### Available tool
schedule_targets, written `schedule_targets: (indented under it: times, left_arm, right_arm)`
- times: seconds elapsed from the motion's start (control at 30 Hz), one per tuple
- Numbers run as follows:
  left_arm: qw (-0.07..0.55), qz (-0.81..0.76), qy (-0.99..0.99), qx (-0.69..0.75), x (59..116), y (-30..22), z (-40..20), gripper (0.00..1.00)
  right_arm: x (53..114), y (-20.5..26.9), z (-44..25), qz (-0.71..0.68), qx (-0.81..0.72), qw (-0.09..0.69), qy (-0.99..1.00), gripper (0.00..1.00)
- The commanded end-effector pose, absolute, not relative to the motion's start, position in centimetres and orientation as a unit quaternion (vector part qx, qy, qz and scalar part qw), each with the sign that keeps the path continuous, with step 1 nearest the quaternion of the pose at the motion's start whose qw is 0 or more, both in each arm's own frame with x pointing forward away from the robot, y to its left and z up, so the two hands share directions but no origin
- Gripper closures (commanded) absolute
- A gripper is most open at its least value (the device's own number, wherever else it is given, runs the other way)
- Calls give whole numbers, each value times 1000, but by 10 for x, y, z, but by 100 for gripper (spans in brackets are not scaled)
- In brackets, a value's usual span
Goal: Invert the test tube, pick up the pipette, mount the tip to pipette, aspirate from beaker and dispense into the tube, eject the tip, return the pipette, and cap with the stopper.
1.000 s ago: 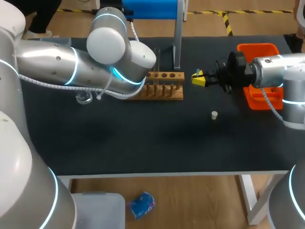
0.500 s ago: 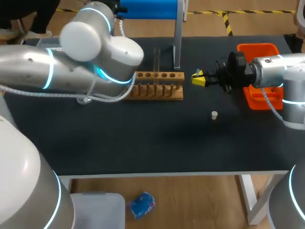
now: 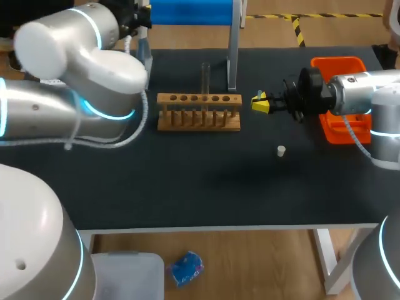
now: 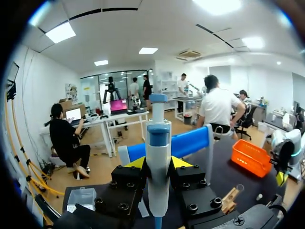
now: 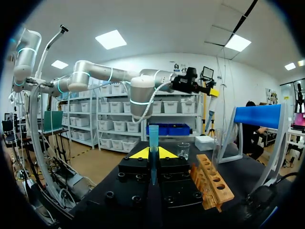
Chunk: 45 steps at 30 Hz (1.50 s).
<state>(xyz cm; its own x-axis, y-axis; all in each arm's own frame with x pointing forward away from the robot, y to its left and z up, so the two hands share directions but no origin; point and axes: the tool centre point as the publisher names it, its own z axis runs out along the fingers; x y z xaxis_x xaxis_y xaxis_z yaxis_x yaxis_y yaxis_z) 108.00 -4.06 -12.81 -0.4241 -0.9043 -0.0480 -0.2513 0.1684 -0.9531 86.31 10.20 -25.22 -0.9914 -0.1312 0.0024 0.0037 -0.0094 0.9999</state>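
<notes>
Pipette (image 4: 157, 138) is pinched in my left gripper (image 4: 157, 163), both fingers against its body. It hangs upright, plunger up and nozzle down, over the far left corner of the tabletop (image 3: 187, 181).

The tip (image 5: 153, 143) is pinched in my right gripper (image 3: 259, 103). That gripper lies level and points left, parked just off the right end of the rack (image 3: 199, 120), in the far right part of the tabletop. The right wrist view shows the tip upright, wide mouth up and point down.

Relation that matters for the mount:
- Both long axes are vertical and look parallel, so I see no need to re-orient.
- The nozzle faces down and the mouth faces up, which is the correct pairing.
- The offset is sideways: the tip lies to the right of the pipette and a bit nearer the front edge, well apart from it.
- I can't judge the height difference from these views.

The rack sits between the two grippers, and the test tube (image 3: 205, 78) stands tall in it. I reckon a straight rightward traverse with the pipette risks clipping the tube, so I'd pass above it or on the front side, line the nozzle up over the mouth, then press straight down.

The beaker (image 5: 183, 149) shows beyond the rack in the right wrist view. The stopper (image 3: 281, 150) sits loose on the tabletop, on the front side of the right gripper.
</notes>
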Motion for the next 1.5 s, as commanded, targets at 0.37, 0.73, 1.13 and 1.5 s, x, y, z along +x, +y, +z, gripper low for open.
schedule_targets:
  times: [0.37,0.73,1.13,1.5]
  left_arm:
    - [162,-583,765,-222,1065,-51,-121,100]
    - [36,-647,761,-3,1008,-82,-100,100]
    - [16,-655,755,40,975,-92,-100,100]
    - [16,-655,755,40,975,-92,-100,100]
  right_arm:
    - [863,101,-252,-709,46,48,-702,100]
    - [863,101,-252,-709,46,48,-702,100]
    - [863,101,-252,-709,46,48,-702,100]
    - [863,101,-252,-709,46,48,-702,100]
